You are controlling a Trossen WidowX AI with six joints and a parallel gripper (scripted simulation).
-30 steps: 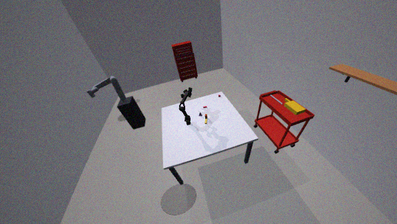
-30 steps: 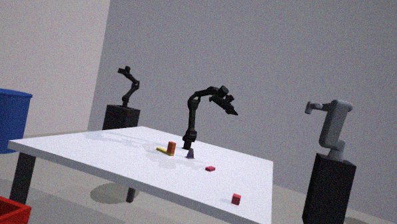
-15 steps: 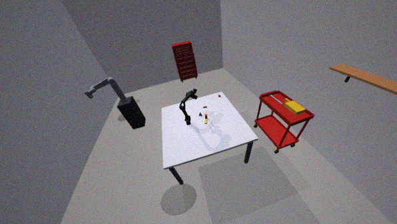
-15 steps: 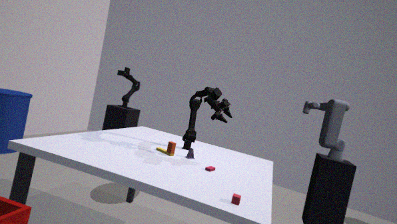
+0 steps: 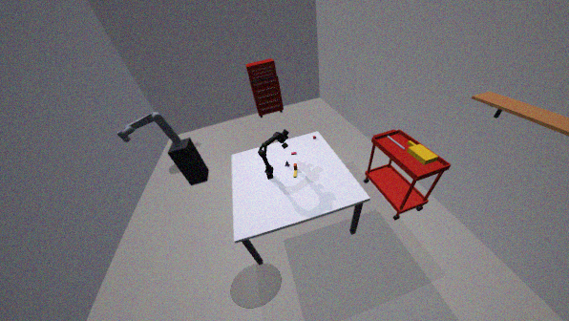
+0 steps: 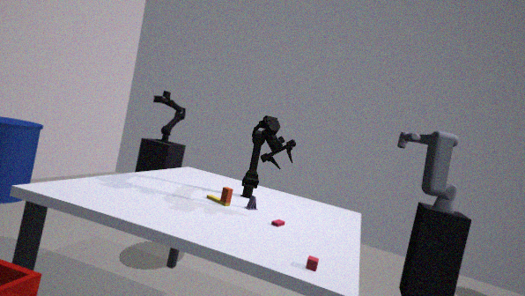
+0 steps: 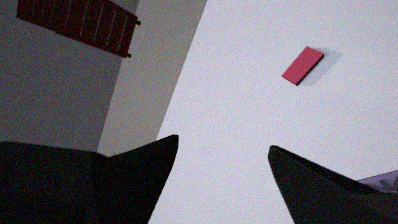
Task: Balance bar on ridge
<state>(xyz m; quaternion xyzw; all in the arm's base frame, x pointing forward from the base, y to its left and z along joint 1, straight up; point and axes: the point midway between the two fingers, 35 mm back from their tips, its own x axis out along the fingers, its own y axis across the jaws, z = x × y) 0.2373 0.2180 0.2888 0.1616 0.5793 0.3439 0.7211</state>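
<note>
Your gripper [image 5: 284, 139] [image 6: 284, 164] [image 7: 222, 146] hangs above the white table [image 5: 258, 210] [image 6: 132, 207] [image 7: 225, 100], fingers well apart, holding nothing. The yellow bar [image 5: 295, 175] [image 6: 214, 199] lies on the tabletop beside the orange block [image 5: 295, 165] [image 6: 226, 195], off the purple ridge [image 5: 286, 163] [image 6: 251, 203] [image 7: 385, 181]; grasping, balancing and releasing all remain. Beyond, a red cart [image 5: 432, 168] stands on grey floor.

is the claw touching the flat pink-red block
Apart: the wrist view shows bare table between the tips of the claw and the flat pink-red block.
</note>
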